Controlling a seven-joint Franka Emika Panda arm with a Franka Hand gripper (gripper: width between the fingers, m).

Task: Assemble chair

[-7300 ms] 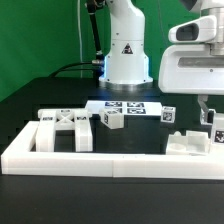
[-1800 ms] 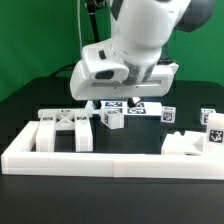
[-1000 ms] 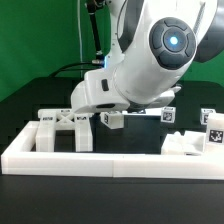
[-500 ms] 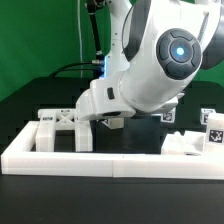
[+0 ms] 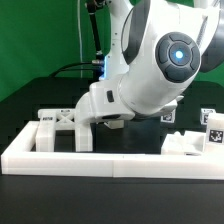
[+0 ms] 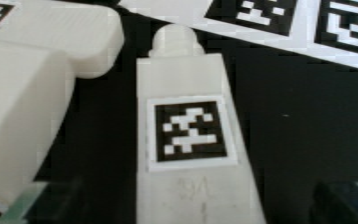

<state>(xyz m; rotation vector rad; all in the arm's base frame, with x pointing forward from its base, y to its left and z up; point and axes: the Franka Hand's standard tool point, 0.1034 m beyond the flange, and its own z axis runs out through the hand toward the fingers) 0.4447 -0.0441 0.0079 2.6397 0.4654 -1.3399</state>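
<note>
In the wrist view a long white chair leg with a black-and-white tag lies lengthwise between my fingers. My gripper is open, with a dark gap on each side of the leg, and the dark fingertips show only at the frame edge. A blocky white chair piece sits right beside the leg. In the exterior view the gripper is low over the table, just at the exterior view's right of the X-braced frame. The arm hides part of the leg there.
A long low white border wall runs along the front. More white chair pieces and a tagged block lie at the exterior view's right. The marker board lies just beyond the leg's tip.
The arm has come down and shifted a long way toward the X-braced frame. The small tagged leg, visible a second ago, is now partly hidden behind the arm. The jaws have opened wide.
</note>
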